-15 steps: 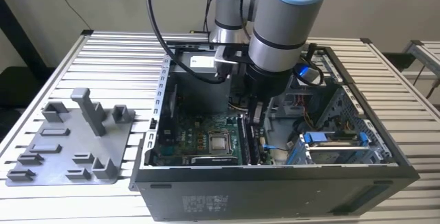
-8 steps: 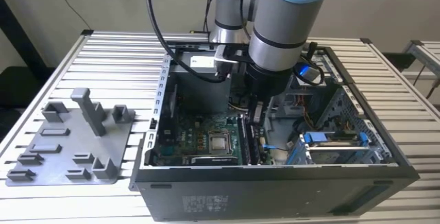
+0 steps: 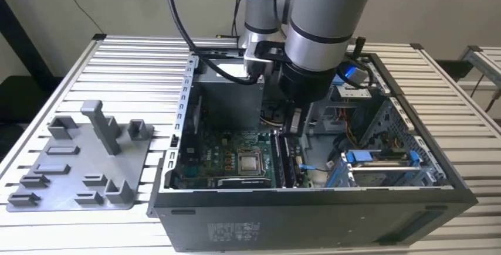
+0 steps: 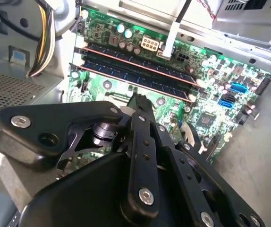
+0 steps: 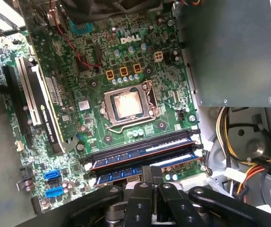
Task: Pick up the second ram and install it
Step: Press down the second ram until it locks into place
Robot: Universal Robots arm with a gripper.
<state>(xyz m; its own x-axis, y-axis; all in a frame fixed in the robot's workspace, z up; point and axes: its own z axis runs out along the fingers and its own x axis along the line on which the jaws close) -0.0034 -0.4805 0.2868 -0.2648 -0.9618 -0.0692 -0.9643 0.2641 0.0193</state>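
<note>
Claw [image 5: 152, 182] down inside the computer case [image 3: 438, 167], narrow, fingertips right at the second ram [image 5: 145, 165] in its slot beside another stick [image 5: 142, 147].

the arm [image 3: 317, 26] reaches steeply down, wrist vertical. its gripper [image 3: 294, 127] points straight down, black linkages [image 4: 142, 156] drawn together, fingers closed or nearly so in both wrist views.

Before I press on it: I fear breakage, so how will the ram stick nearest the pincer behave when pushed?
The second ram looks like a thin, flat board standing on edge on the motherboard, so probably stiff lengthwise but liable to crack if pushed sideways. Being so slim, it is likely light. Its bare circuitry suggests it is fragile.
</note>
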